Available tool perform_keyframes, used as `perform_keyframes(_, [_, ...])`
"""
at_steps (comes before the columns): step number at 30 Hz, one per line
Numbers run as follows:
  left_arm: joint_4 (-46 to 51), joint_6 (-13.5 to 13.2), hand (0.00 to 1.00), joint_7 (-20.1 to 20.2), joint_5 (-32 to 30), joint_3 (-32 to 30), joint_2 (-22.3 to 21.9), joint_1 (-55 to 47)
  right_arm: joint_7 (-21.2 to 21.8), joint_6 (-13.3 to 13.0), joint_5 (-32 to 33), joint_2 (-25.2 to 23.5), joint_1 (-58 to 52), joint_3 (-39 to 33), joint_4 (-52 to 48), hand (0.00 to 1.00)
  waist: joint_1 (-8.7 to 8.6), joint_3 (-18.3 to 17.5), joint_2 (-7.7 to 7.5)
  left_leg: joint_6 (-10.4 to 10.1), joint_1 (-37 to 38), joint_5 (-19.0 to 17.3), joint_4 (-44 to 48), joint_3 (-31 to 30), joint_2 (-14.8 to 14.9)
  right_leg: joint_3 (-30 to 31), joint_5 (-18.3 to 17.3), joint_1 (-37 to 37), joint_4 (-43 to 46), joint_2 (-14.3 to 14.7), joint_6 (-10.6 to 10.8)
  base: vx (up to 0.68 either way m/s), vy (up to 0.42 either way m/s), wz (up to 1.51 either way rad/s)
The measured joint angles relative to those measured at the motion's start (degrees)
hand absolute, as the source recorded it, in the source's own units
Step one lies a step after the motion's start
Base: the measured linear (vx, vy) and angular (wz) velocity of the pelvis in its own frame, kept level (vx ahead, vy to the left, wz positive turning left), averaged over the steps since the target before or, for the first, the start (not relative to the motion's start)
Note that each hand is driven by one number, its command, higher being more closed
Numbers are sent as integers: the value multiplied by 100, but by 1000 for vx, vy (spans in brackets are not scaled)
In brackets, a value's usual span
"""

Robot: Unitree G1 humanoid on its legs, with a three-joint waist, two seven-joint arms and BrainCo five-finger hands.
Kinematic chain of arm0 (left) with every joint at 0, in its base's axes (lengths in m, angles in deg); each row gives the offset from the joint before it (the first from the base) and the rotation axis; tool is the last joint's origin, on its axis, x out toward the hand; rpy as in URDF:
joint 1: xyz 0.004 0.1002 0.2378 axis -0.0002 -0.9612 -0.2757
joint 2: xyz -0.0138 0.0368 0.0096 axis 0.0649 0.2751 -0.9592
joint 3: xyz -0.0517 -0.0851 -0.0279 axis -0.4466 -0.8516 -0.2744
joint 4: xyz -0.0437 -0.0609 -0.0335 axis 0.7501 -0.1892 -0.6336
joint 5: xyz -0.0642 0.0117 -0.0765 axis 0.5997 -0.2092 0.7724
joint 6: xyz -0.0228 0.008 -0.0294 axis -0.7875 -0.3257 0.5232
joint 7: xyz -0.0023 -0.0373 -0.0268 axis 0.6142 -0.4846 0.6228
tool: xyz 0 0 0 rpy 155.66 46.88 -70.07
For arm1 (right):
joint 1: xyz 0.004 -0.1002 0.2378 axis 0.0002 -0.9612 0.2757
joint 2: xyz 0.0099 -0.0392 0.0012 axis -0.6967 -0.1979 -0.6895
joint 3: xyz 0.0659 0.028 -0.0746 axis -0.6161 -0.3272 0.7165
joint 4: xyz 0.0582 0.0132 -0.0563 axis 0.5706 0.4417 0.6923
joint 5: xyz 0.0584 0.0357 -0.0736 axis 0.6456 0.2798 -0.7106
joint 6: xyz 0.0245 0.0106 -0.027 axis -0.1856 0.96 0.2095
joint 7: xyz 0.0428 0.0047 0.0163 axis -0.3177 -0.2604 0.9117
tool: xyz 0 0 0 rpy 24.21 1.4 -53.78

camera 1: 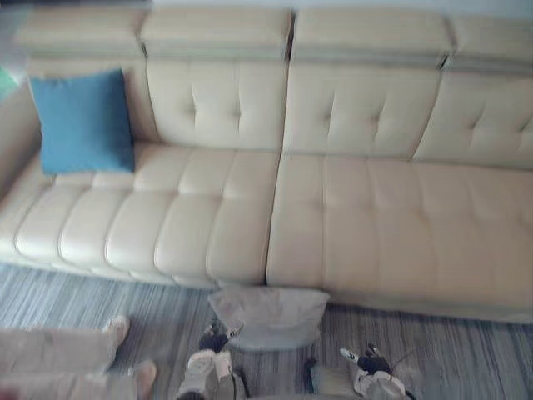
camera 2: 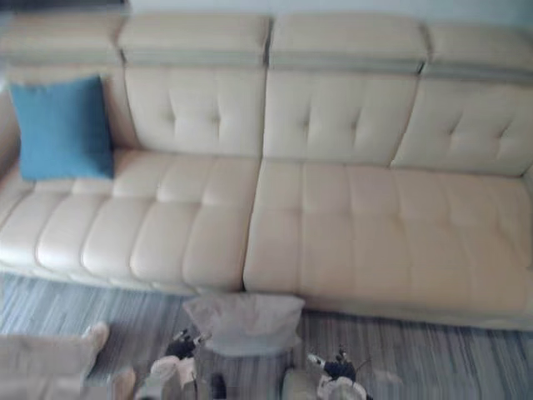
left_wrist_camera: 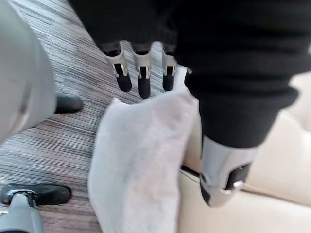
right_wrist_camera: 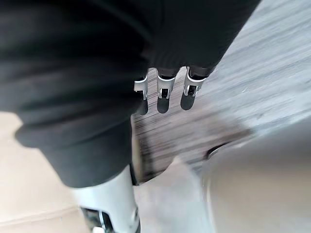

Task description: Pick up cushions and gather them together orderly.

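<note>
A long cream sofa (camera 1: 366, 225) with buttoned back cushions and raised headrests runs across the room against a pale wall (camera 2: 333, 5), its padded seat standing on a grey carpet (camera 1: 466, 358) with fine stripes.

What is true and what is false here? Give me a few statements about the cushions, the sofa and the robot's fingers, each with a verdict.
1. The blue cushion leans on the sofa's backrest at its left end. True.
2. The grey cushion lies on the seat. False: it is low in front of the sofa, by the striped carpet.
3. The two cushions touch. False: they are well apart.
4. The left hand has straight fingers. True.
5. The right hand is a fist. False: its fingers are straight.
</note>
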Motion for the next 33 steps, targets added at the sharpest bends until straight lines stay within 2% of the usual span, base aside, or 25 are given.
perform_keyframes(3, [293, -52, 0, -56, 188, -6, 84, 253, -83, -101, 188, 8, 295, -91, -283, 0, -1, 206, -21, -3, -696, -219, 678, -57, 109, -59, -182, -598, 433, 25, -157, -226, -71, -1])
perform_keyframes(7, [613, -119, 0, -191, 394, -21, 219, 714, -211, -201, 410, 35, 808, -135, -689, 0, -18, 376, -6, 24, -1709, -358, 1444, -153, 211, -81, -292, -1552, 1040, 30, -134, -196, -36, -1])
perform_keyframes(10, [763, -160, 0, -282, 503, -94, 291, 1180, -289, -268, 530, 24, 1373, -197, -880, 0, -19, 626, -6, 99, -2389, -409, 1882, -207, 301, -76, -278, -2183, 1374, 43, -145, -172, -17, 1])
perform_keyframes(18, [838, -215, 0, -430, 608, -66, 319, 2270, -570, -337, 688, -41, 2975, -184, -1082, 0, -42, 951, -6, 105, -4044, -414, 2699, -390, 367, -107, -209, -3738, 2089, 40, -221, -56, 6, 5])
perform_keyframes(21, [896, -260, 0, -671, 616, 25, 323, 2570, -646, -405, 689, -138, 3441, -182, -1121, 0, -55, 1106, -12, 104, -4301, -414, 2807, -454, 390, -146, -209, -3971, 2198, 52, -221, -21, -11, 4])
perform_keyframes(24, [930, -260, 0, -664, 613, 119, 338, 2611, -696, -425, 713, -222, 3558, -101, -1120, 0, -61, 1107, -12, 102, -4443, -410, 2822, -463, 392, -154, -209, -4113, 2218, 52, -221, 0, 0, 0])
perform_keyframes(29, [937, -261, 0, -651, 603, 576, 98, 2666, -703, -432, 705, -236, 3464, 293, -1121, 0, -74, 1107, -12, 104, -4431, -409, 2803, -481, 388, -178, -208, -4076, 2180, 47, -221, 0, 0, 0])
perform_keyframes(33, [947, -265, 0, -639, 586, 832, -63, 2626, -695, -440, 643, -248, 3324, 324, -1119, 0, -83, 1107, -13, 98, -4292, -404, 2740, -460, 375, -169, -181, -3953, 2136, 36, -250, 4, 2, -1])
